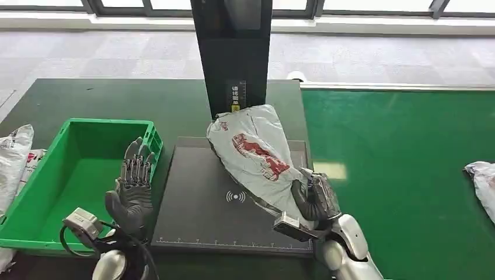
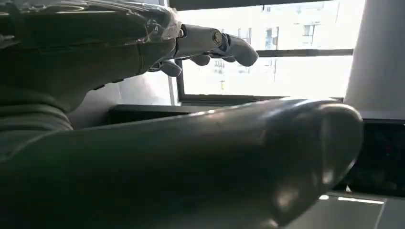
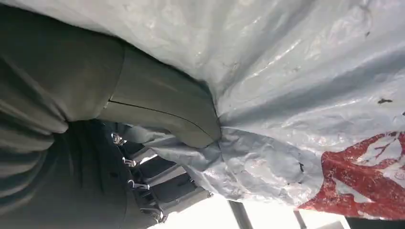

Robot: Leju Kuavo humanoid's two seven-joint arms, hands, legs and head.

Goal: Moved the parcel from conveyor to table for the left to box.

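Two stages of the job can be judged from how things lie. The wide green conveyor belt [image 1: 397, 169] on the robot's right no longer carries the grey-white plastic mailer parcel with a red print [image 1: 257, 154]; that parcel now sits over the dark rectangular scanning pad [image 1: 198, 210] on the dark green table [image 1: 76, 99], leaning up against the black upright scanner post [image 1: 233, 52]. So the transfer looks nearly done, though not released: the right hand [image 1: 312, 198] grips the parcel's near end, and its wrist view shows the thick grey thumb [image 3: 162, 105] pressed into the crumpled film.

What seems left is letting go, then the boxing. The left hand [image 1: 135, 181] hovers with fingers spread and holding nothing, beside the rim of the green plastic crate [image 1: 35, 233], which is where the parcel is presumably bound. Another pale bag [image 1: 481, 181] waits at the belt's far right edge.

Writing is scant: a small yellow label on the post is too small to read, a contactless-wave symbol [image 1: 235, 196] marks the pad, and the parcel's red print is illegible.
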